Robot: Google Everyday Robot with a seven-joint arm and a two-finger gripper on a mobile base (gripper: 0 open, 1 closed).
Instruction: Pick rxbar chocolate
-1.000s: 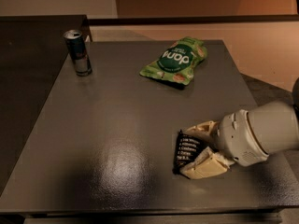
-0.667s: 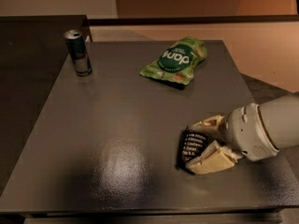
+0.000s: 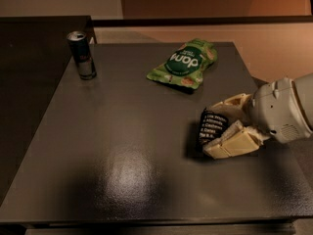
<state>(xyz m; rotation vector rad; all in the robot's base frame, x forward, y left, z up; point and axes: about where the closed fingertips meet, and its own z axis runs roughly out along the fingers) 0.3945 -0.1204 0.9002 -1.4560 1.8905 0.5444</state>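
Grasp seems made: we see the pincer point(image 3: 210, 133) clenched on the rxbar chocolate point(image 3: 213, 126), at the right side of the surface point(image 3: 122, 146) and apparently just clear of it. Next, we judge, comes a steady lift straight up. Compared with a second ago, bar and pincer sit higher and further right.

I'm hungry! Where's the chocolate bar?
In the camera view, the bar is over the table's right side, gripped in the claw, in front of the green pouch.

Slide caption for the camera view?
Gripper low over the table, jaws closed on the rxbar chocolate; pouch, can beyond.
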